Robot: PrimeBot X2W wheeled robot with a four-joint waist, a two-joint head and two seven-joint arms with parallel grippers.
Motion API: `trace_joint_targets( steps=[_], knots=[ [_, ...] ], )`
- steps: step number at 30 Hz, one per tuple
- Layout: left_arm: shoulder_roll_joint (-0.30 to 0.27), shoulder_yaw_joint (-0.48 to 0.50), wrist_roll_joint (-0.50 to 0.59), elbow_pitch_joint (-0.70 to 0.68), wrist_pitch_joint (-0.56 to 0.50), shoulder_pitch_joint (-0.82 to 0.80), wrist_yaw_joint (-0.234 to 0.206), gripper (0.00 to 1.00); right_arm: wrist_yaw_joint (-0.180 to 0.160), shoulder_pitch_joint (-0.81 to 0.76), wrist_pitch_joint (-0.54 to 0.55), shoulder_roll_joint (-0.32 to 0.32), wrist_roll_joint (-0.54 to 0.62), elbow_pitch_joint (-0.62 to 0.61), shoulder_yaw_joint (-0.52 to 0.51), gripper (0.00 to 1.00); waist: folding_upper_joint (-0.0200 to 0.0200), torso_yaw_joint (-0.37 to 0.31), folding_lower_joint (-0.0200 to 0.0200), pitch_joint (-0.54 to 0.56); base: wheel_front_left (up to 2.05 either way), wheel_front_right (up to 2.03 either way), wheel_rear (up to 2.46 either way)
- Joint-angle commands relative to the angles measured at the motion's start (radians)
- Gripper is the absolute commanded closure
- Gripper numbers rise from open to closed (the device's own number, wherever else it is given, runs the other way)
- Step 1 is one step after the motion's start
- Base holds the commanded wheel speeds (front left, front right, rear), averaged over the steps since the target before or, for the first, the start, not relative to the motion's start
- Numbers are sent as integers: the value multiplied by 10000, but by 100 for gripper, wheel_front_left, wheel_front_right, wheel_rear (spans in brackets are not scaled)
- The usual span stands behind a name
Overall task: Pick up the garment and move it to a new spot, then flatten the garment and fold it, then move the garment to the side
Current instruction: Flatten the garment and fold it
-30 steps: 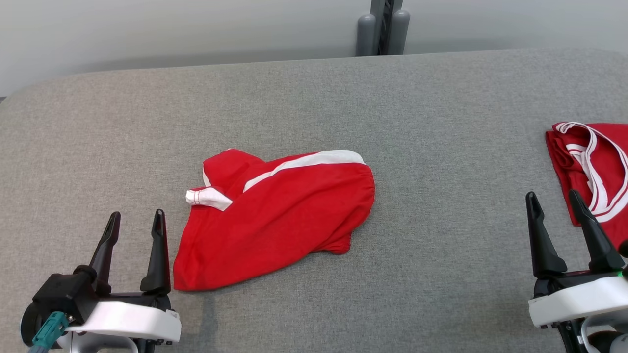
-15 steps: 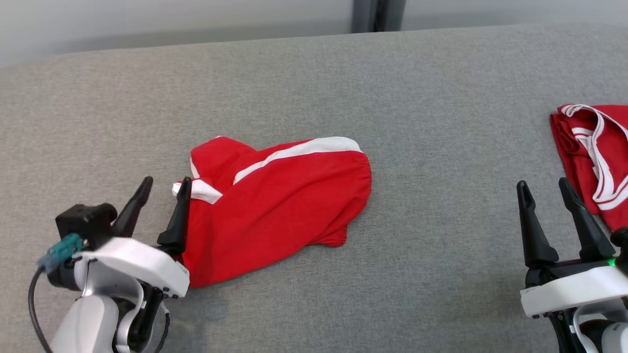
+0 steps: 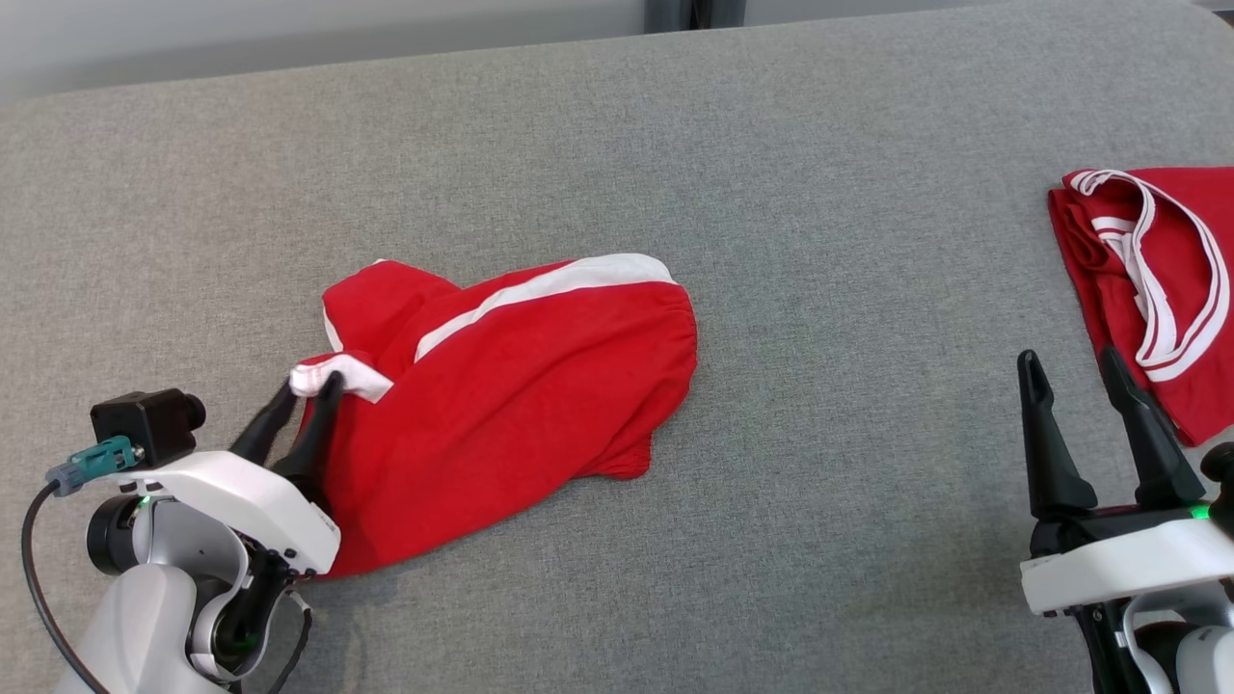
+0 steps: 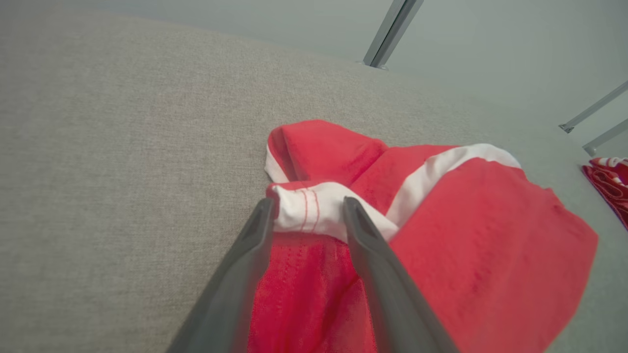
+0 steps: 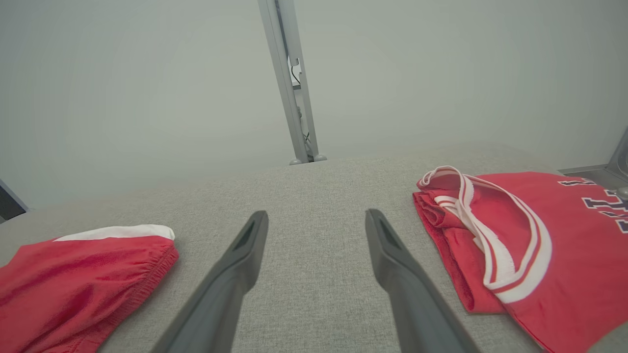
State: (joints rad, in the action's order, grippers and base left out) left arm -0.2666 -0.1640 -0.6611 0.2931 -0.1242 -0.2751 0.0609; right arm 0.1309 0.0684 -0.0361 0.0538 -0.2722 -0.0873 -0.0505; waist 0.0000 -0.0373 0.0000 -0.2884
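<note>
narrowly, left fingers [image 4: 374, 267] astride the garment's [image 3: 525, 386] white cuff [image 4: 314, 212], perhaps in contact; right fingers [image 5: 236, 274] wide apart

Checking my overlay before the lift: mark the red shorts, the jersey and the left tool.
red shorts [image 3: 521, 386]: head view, middle of the red panel.
jersey [image 5: 584, 245]: right wrist view, red body beside the trim.
left tool [image 4: 308, 203]: left wrist view, midway between its fingertips.

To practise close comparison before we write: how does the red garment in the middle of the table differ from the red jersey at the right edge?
The middle garment lies bunched in a heap; the jersey looks folded flat. The garment has one broad white stripe; the jersey has thin striped trim and dark lettering. The left gripper straddles the garment's white cuff; no gripper holds the jersey. Both are red and white.
</note>
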Motion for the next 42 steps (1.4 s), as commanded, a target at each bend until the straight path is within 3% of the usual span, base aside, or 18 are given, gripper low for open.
trace_joint_targets(
  steps=[1,7,16,20,26,36,39,40,42],
  knots=[
    [-45,43,-73,2,-2,-178,63,100,-4,127,-82,12,-25,2,-34,0,0,-3,0,-10,0,0,0],
    [-126,-3,-13,66,229,-264,165,100,-4,479,-119,25,-195,75,-151,0,0,39,0,-25,0,0,0],
    [52,-401,187,-222,380,-662,257,100,-4,2694,351,1290,-761,1858,-119,0,0,915,0,-398,0,0,0],
    [314,-762,273,-332,481,-996,368,100,-4,3768,595,1762,-1187,3120,688,0,0,1642,0,-776,0,0,0],
    [689,-1320,370,-202,723,-1466,488,100,-6,5033,896,2292,-2242,4519,2753,0,0,2433,0,-1213,0,0,0],
    [768,-1739,325,193,1119,-1714,604,100,-4,6021,1857,3458,-4562,4823,5876,0,0,2715,0,-1408,0,0,0],
    [748,-1745,287,258,1178,-1718,608,100,-4,6152,1995,3707,-4941,4745,6297,0,0,2717,0,-1437,0,0,0],
    [737,-1744,268,292,1222,-1721,613,100,-4,6201,2029,3819,-5088,4707,6492,24,0,2712,0,-1444,0,0,0],
    [711,-1698,264,331,1330,-1761,614,100,-4,6309,1936,4025,-5308,4701,6699,88,0,2697,0,-1458,0,0,0]
  ],
)
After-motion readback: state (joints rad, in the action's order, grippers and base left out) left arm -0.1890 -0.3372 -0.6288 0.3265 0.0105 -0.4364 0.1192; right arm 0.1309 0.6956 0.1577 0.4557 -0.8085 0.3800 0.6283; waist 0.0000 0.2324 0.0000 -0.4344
